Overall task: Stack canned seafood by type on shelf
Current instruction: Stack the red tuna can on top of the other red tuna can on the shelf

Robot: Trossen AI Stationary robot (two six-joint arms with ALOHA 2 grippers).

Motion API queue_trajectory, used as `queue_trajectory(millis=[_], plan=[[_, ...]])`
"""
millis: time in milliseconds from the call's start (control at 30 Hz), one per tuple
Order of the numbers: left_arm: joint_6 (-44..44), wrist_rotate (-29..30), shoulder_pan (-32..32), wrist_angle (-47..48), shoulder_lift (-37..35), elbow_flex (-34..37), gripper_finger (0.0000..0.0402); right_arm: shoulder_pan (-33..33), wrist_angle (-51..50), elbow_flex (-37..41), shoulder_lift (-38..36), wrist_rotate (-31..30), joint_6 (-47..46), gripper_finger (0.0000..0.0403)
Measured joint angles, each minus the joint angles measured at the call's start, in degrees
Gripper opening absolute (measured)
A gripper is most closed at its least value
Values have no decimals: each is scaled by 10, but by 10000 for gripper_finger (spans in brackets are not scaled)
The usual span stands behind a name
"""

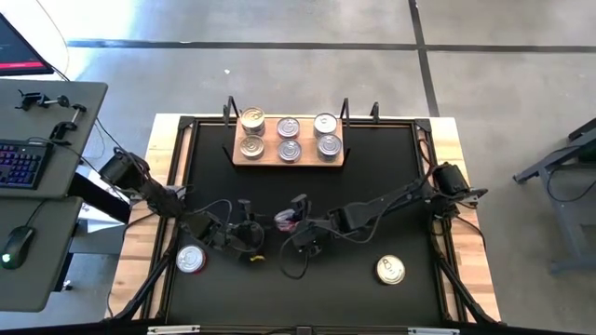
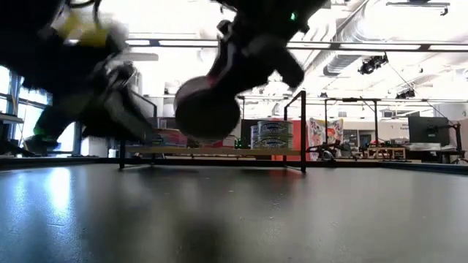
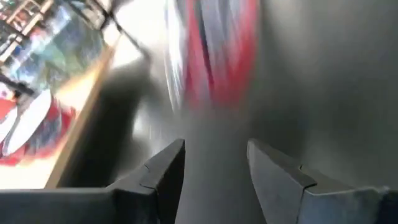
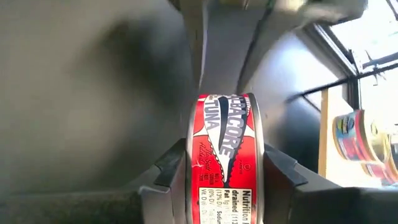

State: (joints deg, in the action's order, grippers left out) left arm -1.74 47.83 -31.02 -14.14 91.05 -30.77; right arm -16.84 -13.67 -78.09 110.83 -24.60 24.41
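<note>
The shelf (image 1: 287, 160), a wooden board at the far middle of the black mat (image 1: 372, 195), carries several round tins (image 1: 289, 127) in two rows, lids up. My right gripper (image 1: 296, 216) (image 4: 225, 155), near the mat's middle, is shut on a red tuna tin (image 4: 224, 143) (image 1: 285, 221). In the low view that tin shows as a dark disc (image 2: 207, 108) above the mat. My left gripper (image 1: 250, 231) (image 3: 214, 146) is close beside it on the left, open with nothing between its fingers. The red tin appears blurred ahead of it (image 3: 211, 50). My right gripper pinches the red tin across its two flat ends, one finger (image 4: 174, 171) on each, with the rim (image 4: 190, 155) beside the finger. The fingers come from the table's right, slanting down. The tin stands on edge in the hold, its label wall toward the wrist, lifted clear of the mat.
One tin with a red wall (image 1: 190, 260) lies on the mat near the left front, and a gold-lidded tin (image 1: 390, 270) at the right front. Black metal uprights (image 1: 345, 110) stand at the shelf's ends. Cables (image 1: 223, 207) trail by the left arm.
</note>
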Motion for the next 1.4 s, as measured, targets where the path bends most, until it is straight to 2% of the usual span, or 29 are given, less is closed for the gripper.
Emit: queue_trajectory(millis=[33,167,233,300,367,433,567,700,800,900,1033,1133,1233,1400], plan=[[8,1,-4,14,-1,5,165,0,-8,-6,-2,6,-1,121],[14,2,-15,-25,-29,-3,165,0,-15,-15,-1,22,-5,120],[2,-23,-18,-11,-37,0,168,0,-13,-15,1,21,-6,121],[-7,-50,-18,4,-60,1,171,0,-13,-14,1,-1,-5,120],[-26,-49,-18,19,-85,-3,172,5,-9,-15,0,-36,-5,121],[-51,-30,-22,66,-103,-1,171,16,-16,-25,0,-67,-14,120],[-112,49,-32,142,-141,-3,165,68,-23,-78,-3,-118,-70,121],[-183,101,-46,226,-165,-2,158,150,-28,-106,1,-75,-31,121],[-250,127,-56,285,-178,-2,154,215,-16,-111,12,-67,24,120],[-299,144,-67,327,-183,-2,150,274,31,-112,37,-68,103,121],[-323,145,-74,343,-182,-2,147,335,122,-112,80,-57,184,120],[-322,145,-76,343,-182,-2,146,367,160,-112,99,-28,215,121],[-322,145,-77,343,-182,-2,146,386,150,-111,106,-9,215,120],[-322,145,-77,339,-182,-2,146,385,145,-111,105,18,195,120]])
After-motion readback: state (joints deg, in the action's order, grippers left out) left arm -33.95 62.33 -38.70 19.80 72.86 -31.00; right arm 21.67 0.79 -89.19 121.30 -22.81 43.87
